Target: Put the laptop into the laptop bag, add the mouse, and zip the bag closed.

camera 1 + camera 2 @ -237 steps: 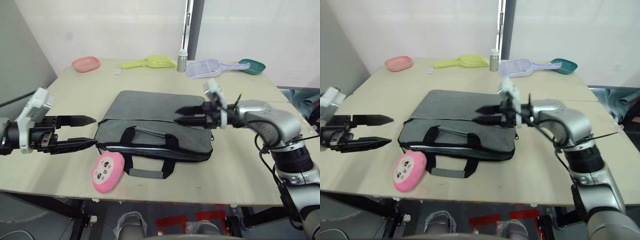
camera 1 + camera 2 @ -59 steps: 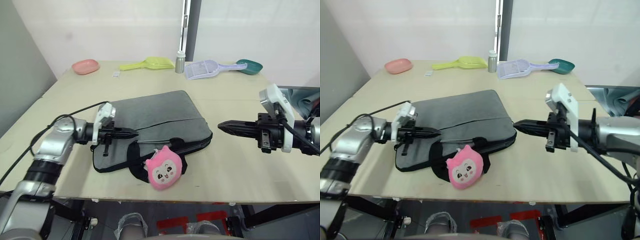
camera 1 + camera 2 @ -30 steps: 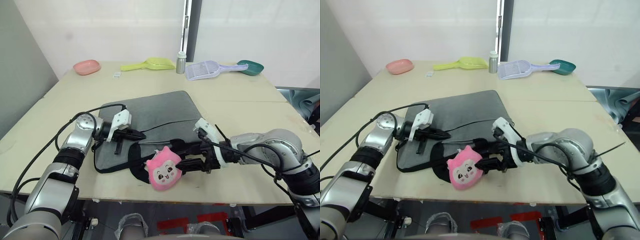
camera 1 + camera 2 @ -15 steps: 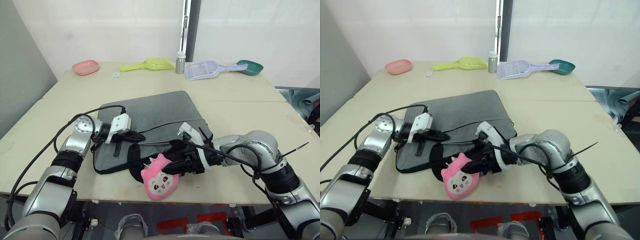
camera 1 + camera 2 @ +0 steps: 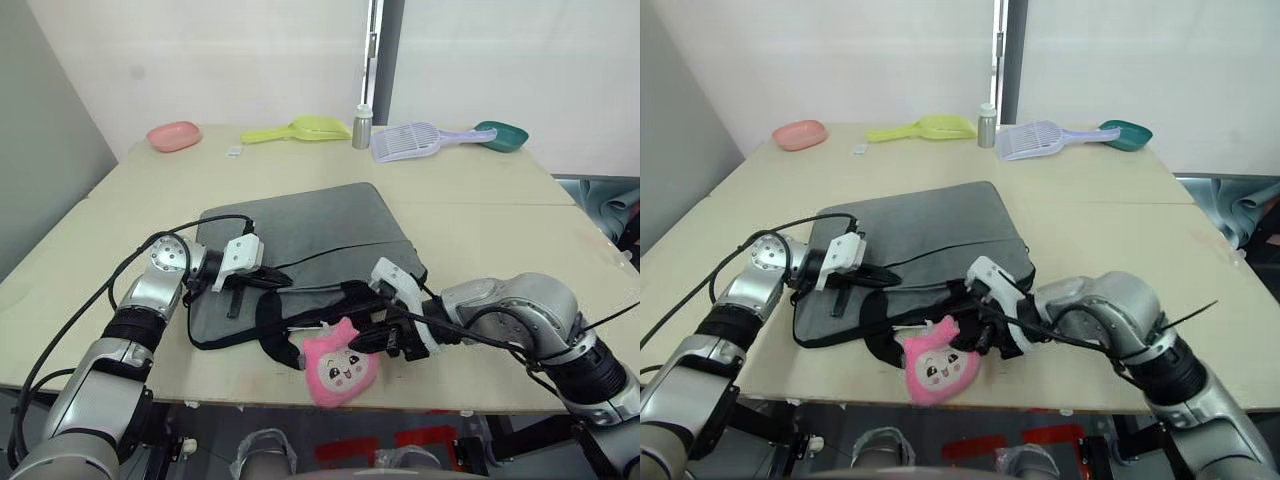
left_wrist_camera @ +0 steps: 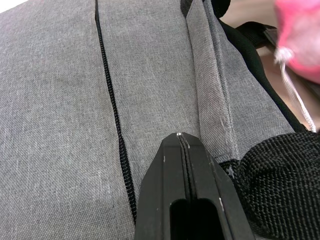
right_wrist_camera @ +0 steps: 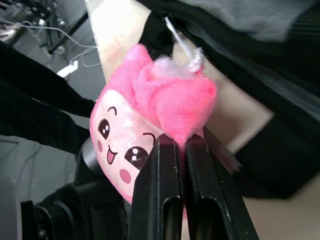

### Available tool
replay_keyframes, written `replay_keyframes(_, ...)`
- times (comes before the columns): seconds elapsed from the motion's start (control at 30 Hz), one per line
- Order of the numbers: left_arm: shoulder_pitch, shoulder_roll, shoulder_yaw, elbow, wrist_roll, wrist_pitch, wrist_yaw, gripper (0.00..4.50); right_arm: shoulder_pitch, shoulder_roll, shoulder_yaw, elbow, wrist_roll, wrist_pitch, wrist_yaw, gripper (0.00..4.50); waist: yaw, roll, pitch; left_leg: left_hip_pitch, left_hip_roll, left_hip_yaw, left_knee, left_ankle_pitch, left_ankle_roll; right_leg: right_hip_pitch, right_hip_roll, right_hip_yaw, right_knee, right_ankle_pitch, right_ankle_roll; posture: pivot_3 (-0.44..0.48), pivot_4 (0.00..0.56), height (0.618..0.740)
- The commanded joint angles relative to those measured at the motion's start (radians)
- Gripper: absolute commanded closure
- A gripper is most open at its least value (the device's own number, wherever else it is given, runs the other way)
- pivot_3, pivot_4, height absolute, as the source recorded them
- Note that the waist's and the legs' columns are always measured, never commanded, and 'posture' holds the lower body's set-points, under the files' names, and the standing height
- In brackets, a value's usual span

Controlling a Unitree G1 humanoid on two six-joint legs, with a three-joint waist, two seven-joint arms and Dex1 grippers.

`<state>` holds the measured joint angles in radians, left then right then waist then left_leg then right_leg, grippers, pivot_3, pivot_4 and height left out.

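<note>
My right gripper [image 7: 181,142] is clenched on an ear of the pink plush toy [image 5: 341,364], which hangs by a cord from the laptop bag [image 5: 300,235] at the table's [image 5: 480,215] near edge. My left gripper [image 6: 183,142] is pressed shut with nothing between its fingers, resting on the grey fabric beside the black zipper [image 6: 111,95]. I judge this the zipping step: next I draw the toy along the zipper line while bracing the bag.

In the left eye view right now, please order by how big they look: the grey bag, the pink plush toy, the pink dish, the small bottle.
1. Grey bag, clearly largest.
2. Pink plush toy.
3. Pink dish; it lies farther from the camera, so its place against the toy is unsure.
4. Small bottle, smallest.
</note>
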<state>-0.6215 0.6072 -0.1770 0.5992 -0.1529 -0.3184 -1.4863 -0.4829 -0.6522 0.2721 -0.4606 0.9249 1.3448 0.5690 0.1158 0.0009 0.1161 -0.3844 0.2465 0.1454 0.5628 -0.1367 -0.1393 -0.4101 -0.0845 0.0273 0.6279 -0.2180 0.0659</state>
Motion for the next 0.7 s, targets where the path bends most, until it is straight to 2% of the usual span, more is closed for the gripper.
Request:
replay_keyframes(0.03, 0.054, -0.003, -0.084, 0.014, 0.079, -0.025, -0.031, 4.5, 0.029, -0.097, -0.106, -0.129, 0.046, 0.007, 0.046, 4.49, 0.006, 0.0, 0.0, -0.001, 0.0, 0.0, 0.0, 0.0, 0.0, 0.0, 0.0, 0.0, -0.001, 0.0, 0.0, 0.0, 0.15, 0.74)
replay_keyframes(0.13, 0.06, -0.007, -0.095, 0.015, 0.082, -0.046, -0.038, 4.5, 0.075, -0.194, -0.172, -0.193, 0.066, -0.006, 0.085, 4.49, 0.011, 0.0, -0.001, 0.0, 0.0, 0.001, -0.002, 0.0, 0.0, 0.001, 0.0, 0.0, -0.003, 0.0, 0.0, 0.0, 0.15, 0.74)
replay_keyframes(0.37, 0.055, -0.011, -0.122, 0.057, 0.099, -0.104, -0.038, 4.5, 0.26, -0.434, -0.271, -0.24, -0.043, -0.121, 0.145, 4.49, 0.024, 0.002, -0.004, 0.001, -0.001, 0.002, -0.004, -0.003, 0.004, 0.002, -0.001, 0.0, -0.006, 0.0, 0.001, 0.0, 0.15, 0.74)
replay_keyframes(0.5, 0.046, -0.015, -0.125, 0.079, 0.101, -0.117, -0.038, 4.5, 0.362, -0.538, -0.317, -0.168, -0.161, -0.235, 0.187, 4.49, 0.023, 0.003, -0.006, 0.001, -0.001, 0.002, -0.003, -0.003, 0.005, 0.002, -0.001, 0.001, -0.005, 0.0, 0.002, 0.0, 0.15, 0.74)
replay_keyframes(0.7, 0.052, -0.018, -0.126, 0.081, 0.099, -0.123, -0.03, 4.5, 0.451, -0.665, -0.329, 0.042, -0.374, -0.454, 0.267, 4.49, 0.023, 0.004, -0.008, 0.001, -0.001, 0.003, -0.003, -0.003, 0.005, 0.002, -0.002, 0.001, -0.005, 0.0, 0.002, 0.0, 0.15, 0.74)
